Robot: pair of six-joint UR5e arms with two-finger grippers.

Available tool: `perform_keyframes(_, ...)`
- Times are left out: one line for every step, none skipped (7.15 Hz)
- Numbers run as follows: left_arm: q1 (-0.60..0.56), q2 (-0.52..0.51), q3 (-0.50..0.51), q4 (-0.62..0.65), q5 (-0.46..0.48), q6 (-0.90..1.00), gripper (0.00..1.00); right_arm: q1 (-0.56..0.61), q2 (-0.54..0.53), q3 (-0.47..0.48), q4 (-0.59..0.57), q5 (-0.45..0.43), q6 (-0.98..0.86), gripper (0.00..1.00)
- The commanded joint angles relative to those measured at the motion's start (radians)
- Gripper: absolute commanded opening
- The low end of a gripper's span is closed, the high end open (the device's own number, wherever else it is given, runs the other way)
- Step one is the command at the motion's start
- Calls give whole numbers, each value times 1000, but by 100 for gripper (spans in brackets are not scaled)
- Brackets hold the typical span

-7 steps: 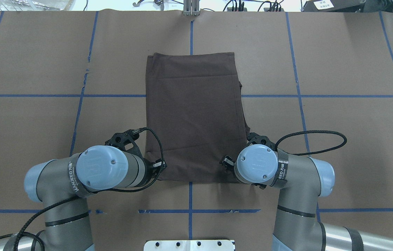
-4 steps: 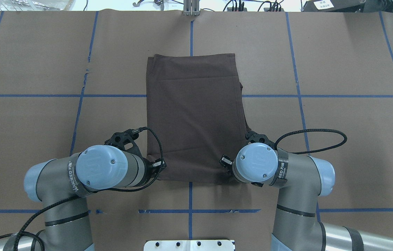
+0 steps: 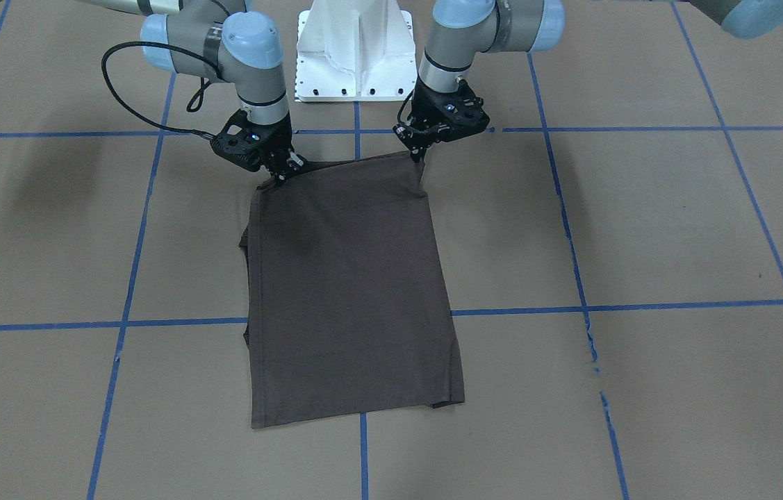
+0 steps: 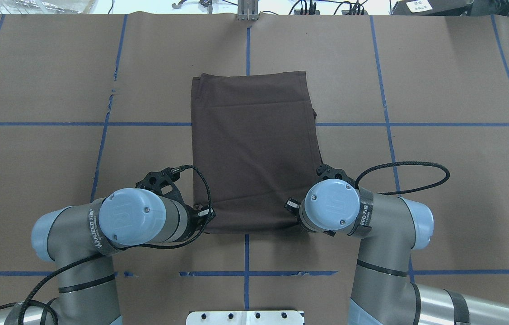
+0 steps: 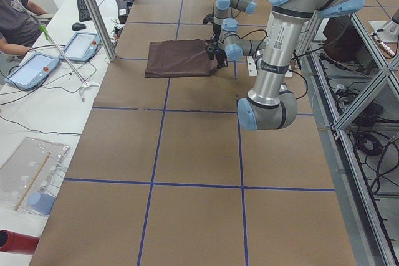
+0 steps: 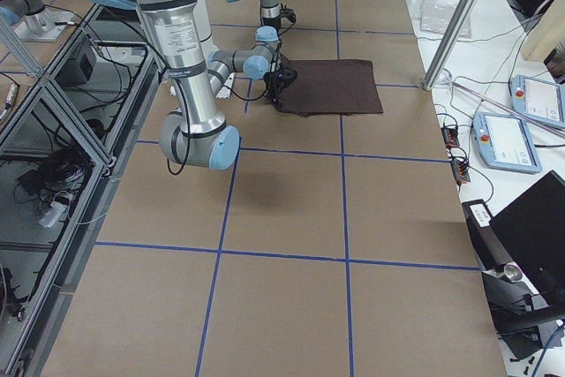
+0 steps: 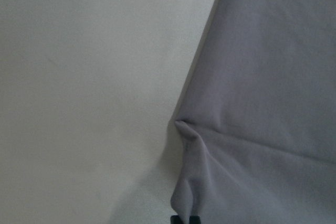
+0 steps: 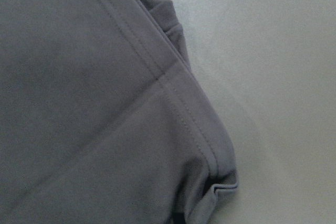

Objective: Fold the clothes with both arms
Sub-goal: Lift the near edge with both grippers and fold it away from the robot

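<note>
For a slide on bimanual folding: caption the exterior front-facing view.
Left gripper and right gripper pinch the robot-side corners of a folded brown T-shirt on the table.

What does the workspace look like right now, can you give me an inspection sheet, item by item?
Surface: brown-covered table with a blue tape grid.
Job's things: T-shirt folded into a long rectangle, mostly flat, near corners raised.
Clutter: nothing seen on the table.
Tools: left tool and right tool each pinch a near corner of the T-shirt.
Cables: black cable loops beside the right arm, clear of the T-shirt.
Surroundings: white pedestal; a person at a side bench with pendants.
</note>
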Motion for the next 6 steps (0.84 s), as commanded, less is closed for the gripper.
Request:
perform_keyframes(-1,3,-6,0,-2,2,0,10,9,9,0,-2,-2,0)
perform_keyframes(0,14,-35,0,0,2,0,8,0,50,0,-8,4,0)
perform_keyframes(5,13,-53,1,2,2,0,11,-3,85,-1,8,-2,0)
perform_keyframes(23,25,-107,26,2,2,0,1,-23,148,-1,11,-2,0)
perform_keyframes(69,48,-183,82,2,1,0,-22,-67,217,-1,31,-2,0)
perform_keyframes(112,56,-254,137,0,-8,0,-39,-96,269,-1,45,-1,0)
